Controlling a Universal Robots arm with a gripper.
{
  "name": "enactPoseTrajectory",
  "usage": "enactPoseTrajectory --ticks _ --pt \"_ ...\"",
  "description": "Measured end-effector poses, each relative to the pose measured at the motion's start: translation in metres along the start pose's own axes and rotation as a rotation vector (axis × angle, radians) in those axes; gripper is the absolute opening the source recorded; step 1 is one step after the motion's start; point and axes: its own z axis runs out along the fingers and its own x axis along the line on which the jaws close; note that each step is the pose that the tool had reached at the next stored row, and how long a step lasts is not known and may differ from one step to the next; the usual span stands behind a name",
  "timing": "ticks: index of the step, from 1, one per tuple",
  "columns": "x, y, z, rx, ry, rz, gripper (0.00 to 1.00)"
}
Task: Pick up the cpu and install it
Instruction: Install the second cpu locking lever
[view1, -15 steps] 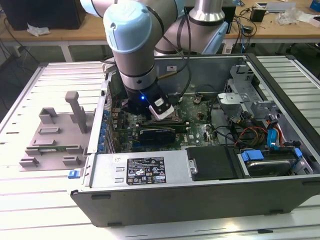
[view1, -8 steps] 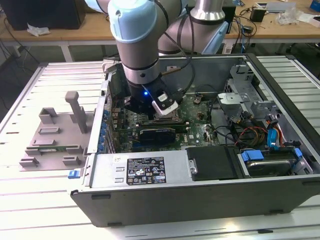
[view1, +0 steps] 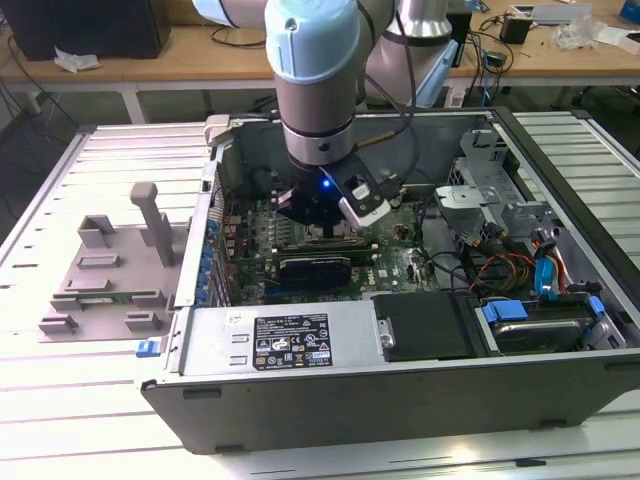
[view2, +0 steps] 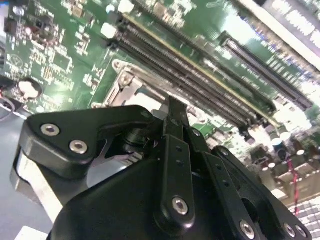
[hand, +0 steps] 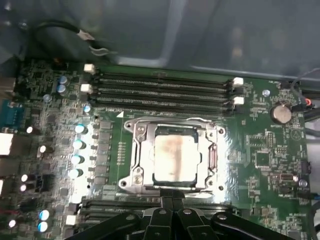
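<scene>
Slatted metal surface (view1: 60, 200) with an open computer case (view1: 400, 395) lying on it, workbench clutter behind, and the arm reaching straight down into the case over the motherboard (hand: 260, 150). In the first wrist view the cpu (hand: 174, 159) is sitting inside the metal socket frame (hand: 137, 165), silvery top facing up, looking square to the frame edges with the memory slots (hand: 160, 90) running just beside it. So it reads to me like the chip is already dropped in and the arm is hanging right over it. The end effector (hand: 172, 199) shows as black fingers pinched together with no gap between the tips and nothing held between them, so I'd call it closed and empty; same look in the second wrist view, where the tips point at the socket frame corner. For doing this step well, my take: the chip has to lie flat and flush in its seat, no corner riding up on the frame, and zero sideways shoving since the contacts underneath won't forgive that. I can't tell from these angles if it's fully seated or if the tips touch it. That grey holder (view1: 110, 275) out on the exterior view's left sits well apart from the action.
</scene>
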Motion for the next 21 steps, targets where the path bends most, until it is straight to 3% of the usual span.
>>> enactPoseTrajectory --ticks 3,5,8,9,10,11,12,17,21 --pt "-0.0012 0.0103 0.0022 0.0000 0.0000 0.000 0.11" --pt "-0.0030 0.0236 0.0050 0.0023 0.0002 0.000 0.11" --pt "-0.0039 0.0322 0.0067 0.0183 0.0017 -0.001 0.11" --pt "-0.0045 0.0325 0.0064 0.0352 0.0050 -0.002 0.11" --pt "-0.0054 0.0328 0.0061 0.0748 0.0153 -0.004 0.11" --pt "-0.0059 0.0335 0.0063 0.0995 0.0213 -0.005 0.11" --pt "-0.0063 0.0353 0.0062 0.1103 0.0226 -0.006 0.11" --pt "-0.0077 0.0391 -0.0022 0.1140 0.0229 -0.006 0.11" --pt "-0.0117 0.0400 -0.0021 0.1141 0.0231 -0.006 0.11"
